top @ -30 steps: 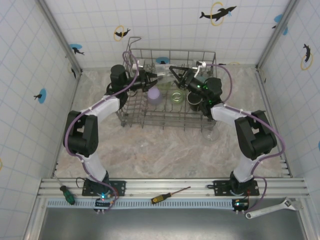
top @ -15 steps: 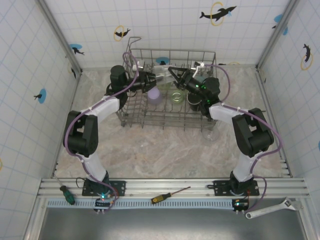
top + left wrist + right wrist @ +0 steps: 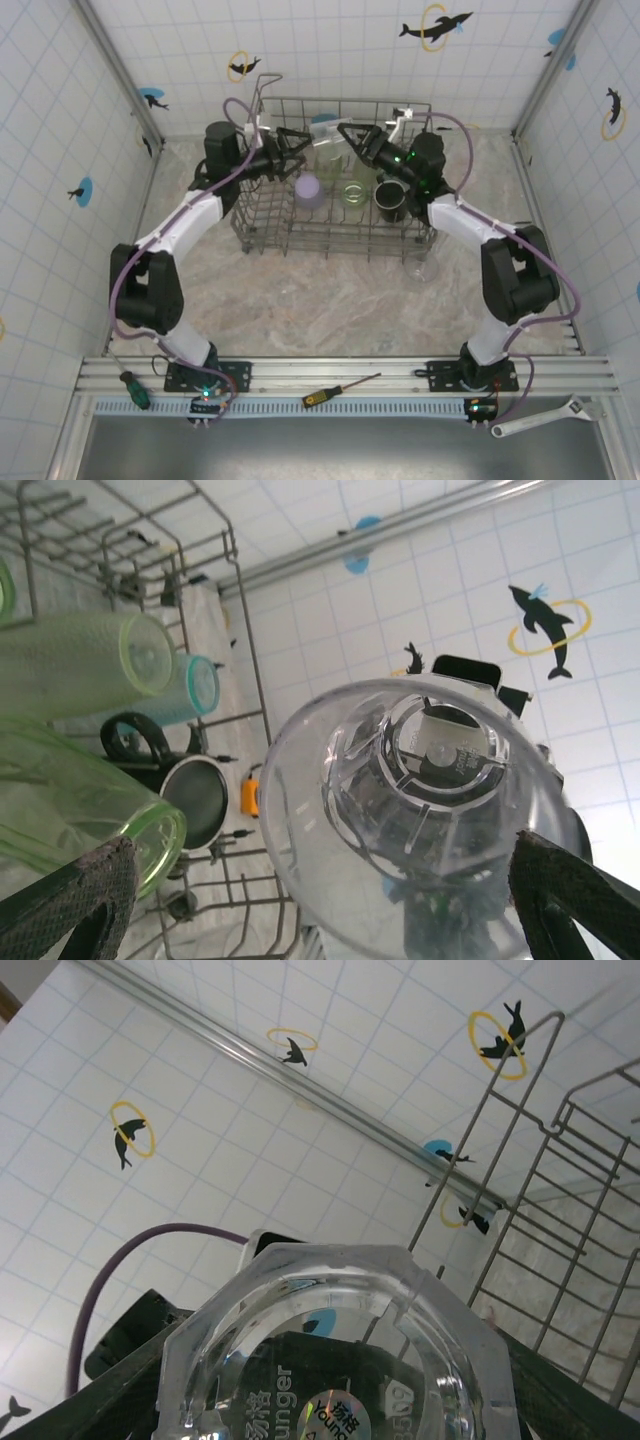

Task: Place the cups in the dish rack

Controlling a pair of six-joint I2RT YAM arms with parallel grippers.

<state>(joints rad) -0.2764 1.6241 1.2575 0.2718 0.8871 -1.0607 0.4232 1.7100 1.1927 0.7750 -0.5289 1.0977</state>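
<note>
From overhead the clear plastic tumbler (image 3: pixel 328 150) is hard to make out. It is a pale glint among the wires, held in the air on its side over the far middle of the large grey wire dish rack (image 3: pixel 310 240), which stands toward the far edge of the marble-patterned table (image 3: pixel 330 310). The right wrist view settles the grip: the tumbler's eight-sided base sits between the right claw's (image 3: pixel 347 140) dark fingers (image 3: pixel 130 1400), which close on it from both sides, their tips cut off by the picture's bottom edge. The sticker on the base is cropped but still reads 扬格 Younger. The left claw (image 3: pixel 290 143) faces the tumbler's mouth with its textured pads (image 3: pixel 70 900) spread wide and grasping nothing; only their ends enter at the bottom corners of its own view. There, two ribbed pale green tumblers (image 3: pixel 90 660) lie on their sides in the rack, a teal tumbler (image 3: pixel 195 688) sits half hidden behind the upper one, and a black mug (image 3: pixel 195 800) is partly covered by the lower green one. From above, a lavender tumbler (image 3: pixel 309 190), a green one and the mug stand in a row across the rack's middle. A second clear tumbler (image 3: pixel 420 265) — faint — stands on the table just off the rack's near right corner. Along the table's near edge lie a green-handled screwdriver (image 3: pixel 130 388), a yellow-and-black screwdriver (image 3: pixel 340 390) and a silver wrench (image 3: pixel 545 418).
</note>
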